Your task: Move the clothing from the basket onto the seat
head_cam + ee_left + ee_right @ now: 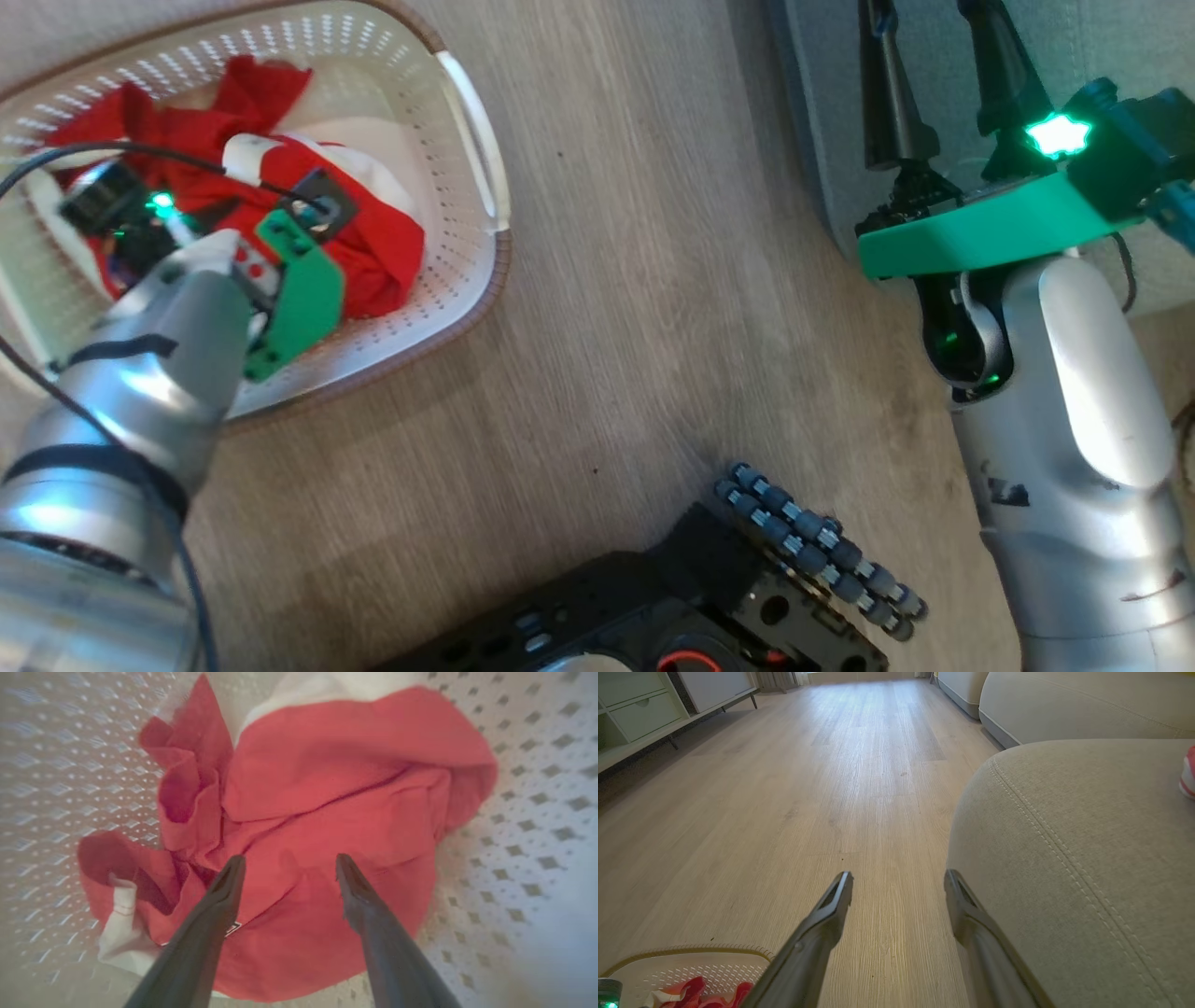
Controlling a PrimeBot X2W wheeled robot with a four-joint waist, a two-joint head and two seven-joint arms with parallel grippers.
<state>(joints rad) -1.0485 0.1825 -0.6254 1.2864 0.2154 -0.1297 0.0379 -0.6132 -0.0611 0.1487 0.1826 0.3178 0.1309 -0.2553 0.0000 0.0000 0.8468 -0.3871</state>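
The clothing (373, 243), bright red with white panels, lies crumpled in the cream perforated basket (467, 121) on the floor at the upper left. My left arm (177, 327) reaches down into the basket. In the left wrist view my left gripper (289, 861) is open, its two fingertips spread just over the red clothing (327, 788) with nothing pinched. My right gripper (934, 47) is open and holds nothing, beside the grey seat (1074, 37). In the right wrist view the right gripper (899, 877) hovers above the floor by the seat's (1087, 858) rounded corner.
Wooden floor (653, 280) runs between basket and seat. My dark wheeled base (709, 597) sits at the bottom. A red-and-white item (1188, 772) lies on the seat's far right. Another sofa cushion (1064, 704) stands behind it, and a low cabinet (644, 709) lines the left wall.
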